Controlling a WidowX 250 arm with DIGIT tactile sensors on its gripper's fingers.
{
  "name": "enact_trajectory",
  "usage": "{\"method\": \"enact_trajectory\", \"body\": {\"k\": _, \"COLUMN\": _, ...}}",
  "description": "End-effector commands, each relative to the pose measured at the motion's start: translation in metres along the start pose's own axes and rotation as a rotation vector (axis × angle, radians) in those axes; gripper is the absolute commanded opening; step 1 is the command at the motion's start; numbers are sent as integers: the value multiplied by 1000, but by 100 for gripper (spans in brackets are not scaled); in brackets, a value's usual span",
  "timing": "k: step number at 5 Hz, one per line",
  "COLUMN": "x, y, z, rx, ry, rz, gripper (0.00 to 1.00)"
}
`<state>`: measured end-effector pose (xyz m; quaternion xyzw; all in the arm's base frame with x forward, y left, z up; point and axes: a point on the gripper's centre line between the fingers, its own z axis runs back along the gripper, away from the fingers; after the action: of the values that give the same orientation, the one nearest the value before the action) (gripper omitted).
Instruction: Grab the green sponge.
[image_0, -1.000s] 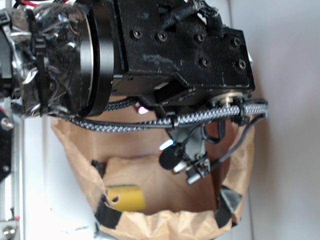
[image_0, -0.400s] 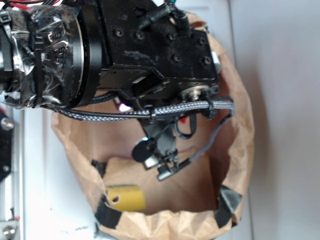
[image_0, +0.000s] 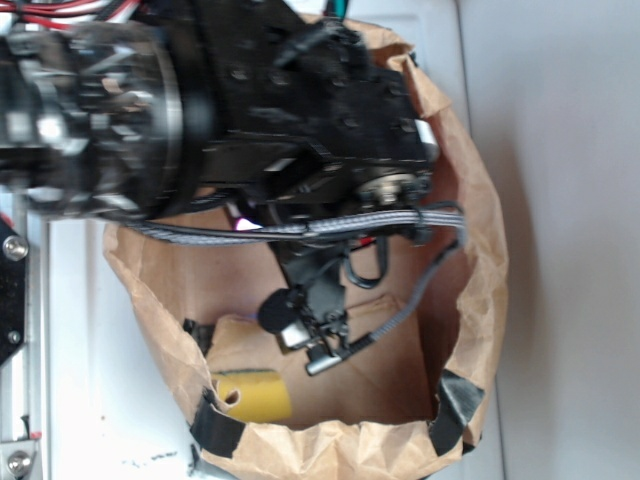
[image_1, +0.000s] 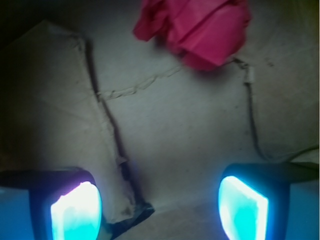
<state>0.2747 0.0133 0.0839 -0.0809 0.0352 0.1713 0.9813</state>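
In the exterior view, the black robot arm (image_0: 250, 110) filled the upper part of the picture and reached over a brown paper bag (image_0: 480, 270) with a rolled-down rim, which sat on a pale table (image_0: 570, 200). A braided grey cable (image_0: 330, 228) ran across the arm's underside. The green sponge (image_0: 252, 395) lay inside the bag near its lower left wall, showing mostly its yellow side. Black tape (image_0: 455, 410) patched the bag's rim at the lower corners. The tool itself was visible below the arm in this view.

In the wrist view, the tool (image_1: 159, 207) was spread wide, its two fingertips (image_1: 76, 212) glowing cyan at the bottom corners with bare creased bag floor between them and nothing gripped. A crumpled red cloth ball (image_1: 197, 27) lay on the bag floor at the top, well apart from the fingertips. The sponge did not appear in this view.
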Motion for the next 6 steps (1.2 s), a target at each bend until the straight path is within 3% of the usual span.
{"method": "enact_trajectory", "body": {"k": 1, "x": 12, "y": 9, "z": 13, "rx": -58, "ry": 22, "rz": -37, "gripper": 100}}
{"method": "enact_trajectory", "body": {"k": 3, "x": 11, "y": 8, "z": 13, "rx": -64, "ry": 71, "rz": -87, "gripper": 100}}
{"method": "enact_trajectory", "body": {"k": 6, "x": 11, "y": 8, "z": 13, "rx": -64, "ry": 71, "rz": -87, "gripper": 100}}
